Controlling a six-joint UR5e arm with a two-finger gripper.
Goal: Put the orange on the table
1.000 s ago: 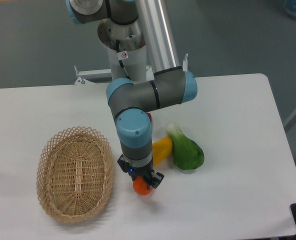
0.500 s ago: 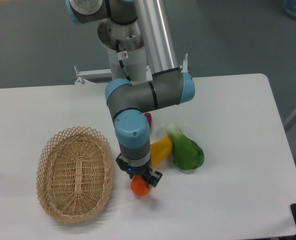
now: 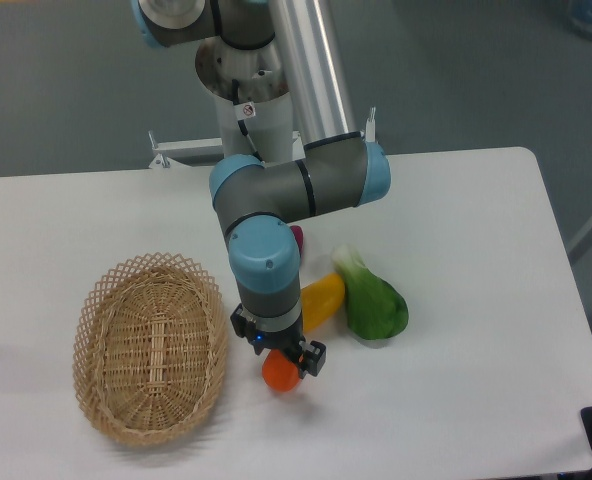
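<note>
The orange (image 3: pixel 279 373) is a small bright orange ball just right of the wicker basket, low over the white table (image 3: pixel 456 250); whether it touches the surface I cannot tell. My gripper (image 3: pixel 281 364) points straight down over it, its black fingers closed around the orange's upper half. The wrist hides the top of the fruit.
An oval wicker basket (image 3: pixel 151 346) lies close to the left of the gripper. A yellow mango-shaped fruit (image 3: pixel 322 298) and a green leafy vegetable (image 3: pixel 372 298) lie just to the right behind it. A small dark red thing (image 3: pixel 297 236) peeks from behind the arm.
The gripper with the orange has shifted slightly left, toward the basket. The other objects have not moved.
</note>
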